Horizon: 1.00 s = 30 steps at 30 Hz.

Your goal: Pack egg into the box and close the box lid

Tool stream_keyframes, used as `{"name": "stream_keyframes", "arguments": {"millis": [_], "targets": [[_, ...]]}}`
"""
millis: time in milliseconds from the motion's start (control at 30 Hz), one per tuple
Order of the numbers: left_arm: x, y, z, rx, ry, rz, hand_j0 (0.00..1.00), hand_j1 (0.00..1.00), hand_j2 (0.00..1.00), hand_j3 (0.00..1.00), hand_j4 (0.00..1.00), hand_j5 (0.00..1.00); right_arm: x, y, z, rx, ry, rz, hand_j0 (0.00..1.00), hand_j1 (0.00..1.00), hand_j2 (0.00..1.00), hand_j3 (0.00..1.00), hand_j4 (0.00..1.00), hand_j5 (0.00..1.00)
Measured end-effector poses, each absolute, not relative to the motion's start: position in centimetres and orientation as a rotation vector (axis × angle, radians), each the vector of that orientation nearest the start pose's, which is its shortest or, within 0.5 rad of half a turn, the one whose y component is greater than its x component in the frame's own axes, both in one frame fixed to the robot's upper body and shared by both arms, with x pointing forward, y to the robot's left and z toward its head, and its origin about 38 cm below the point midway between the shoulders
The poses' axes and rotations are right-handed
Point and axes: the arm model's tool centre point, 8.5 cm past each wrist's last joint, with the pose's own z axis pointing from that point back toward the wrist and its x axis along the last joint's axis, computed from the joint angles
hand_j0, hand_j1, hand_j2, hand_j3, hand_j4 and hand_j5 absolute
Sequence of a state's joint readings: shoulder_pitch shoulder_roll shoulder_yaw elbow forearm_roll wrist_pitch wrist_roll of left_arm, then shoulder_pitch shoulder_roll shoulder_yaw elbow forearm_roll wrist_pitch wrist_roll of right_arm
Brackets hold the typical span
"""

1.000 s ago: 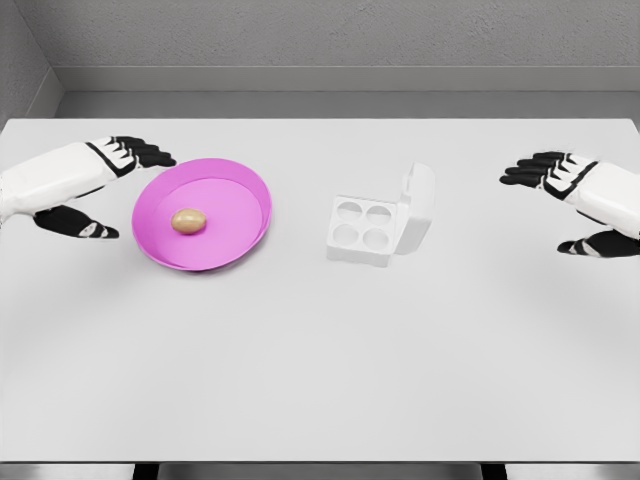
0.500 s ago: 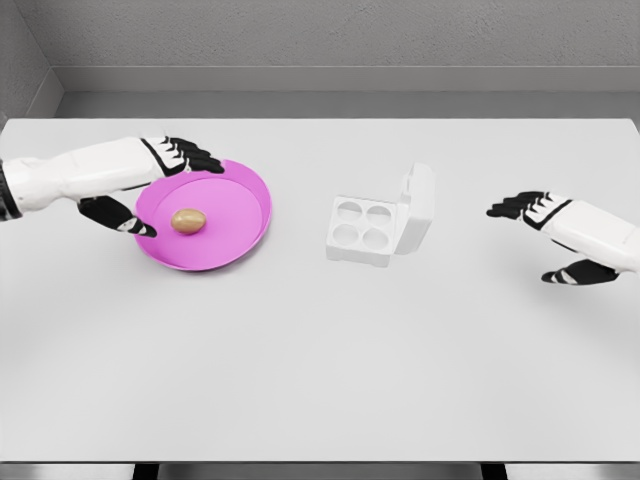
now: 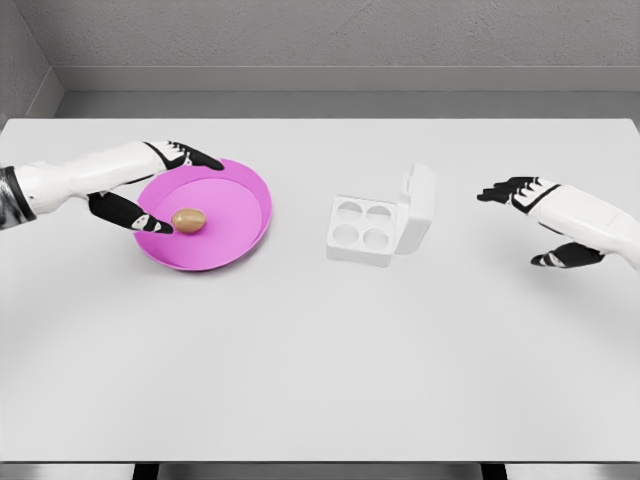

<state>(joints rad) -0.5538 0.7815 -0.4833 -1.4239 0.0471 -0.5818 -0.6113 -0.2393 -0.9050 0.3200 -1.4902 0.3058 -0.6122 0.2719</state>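
A tan egg lies on a pink plate at the table's left. My left hand reaches over the plate's left rim, open, with its thumb tip just left of the egg and its fingers above it. A white egg box with four empty cups sits mid-table, and its lid stands upright on the right side. My right hand hovers open to the right of the box, apart from it.
The white table stretches wide in front of the plate and box. A grey wall runs along the table's far edge.
My left hand has moved right over the plate, its thumb now close beside the egg. My right hand has drifted left and slightly down toward the box.
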Motion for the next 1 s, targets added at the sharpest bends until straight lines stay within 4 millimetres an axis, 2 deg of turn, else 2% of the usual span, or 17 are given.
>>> {"name": "stream_keyframes", "arguments": {"millis": [233, 333, 467, 600, 733, 1000], "targets": [[43.8, 30.7, 20.3, 0.01, -1.669, -1.6, 0.82, 0.82, 0.82, 0.82, 0.82, 0.82, 38.1, -36.6, 17.6, -0.41, -1.577, 1.708, 1.0, 1.0, 1.0, 1.0, 1.0, 1.0], [43.4, 30.6, 19.0, -0.015, -1.654, -1.584, 0.82, 0.82, 0.82, 0.82, 0.82, 0.82, 38.1, -36.1, 17.3, -0.394, -1.577, 1.712, 1.0, 1.0, 1.0, 1.0, 1.0, 1.0], [43.4, 30.7, 18.7, -0.022, -1.65, -1.573, 0.83, 0.83, 0.83, 0.83, 0.83, 0.83, 38.2, -35.8, 17.2, -0.386, -1.581, 1.714, 1.0, 1.0, 1.0, 1.0, 1.0, 1.0], [44.0, 30.6, 19.8, -0.022, -1.65, -1.559, 0.83, 0.83, 0.83, 0.83, 0.83, 0.83, 38.3, -35.6, 17.4, -0.387, -1.587, 1.717, 1.0, 1.0, 1.0, 1.0, 1.0, 1.0], [44.2, 30.5, 19.8, -0.035, -1.616, -1.557, 0.83, 0.83, 0.83, 0.83, 0.83, 0.83, 38.2, -35.5, 17.1, -0.379, -1.583, 1.721, 1.0, 1.0, 1.0, 1.0, 1.0, 1.0], [44.3, 30.9, 18.3, -0.046, -1.479, -1.517, 0.83, 0.83, 0.83, 0.83, 0.83, 0.83, 38.3, -35.2, 17.2, -0.377, -1.587, 1.723, 1.0, 1.0, 1.0, 1.0, 1.0, 1.0]]}}
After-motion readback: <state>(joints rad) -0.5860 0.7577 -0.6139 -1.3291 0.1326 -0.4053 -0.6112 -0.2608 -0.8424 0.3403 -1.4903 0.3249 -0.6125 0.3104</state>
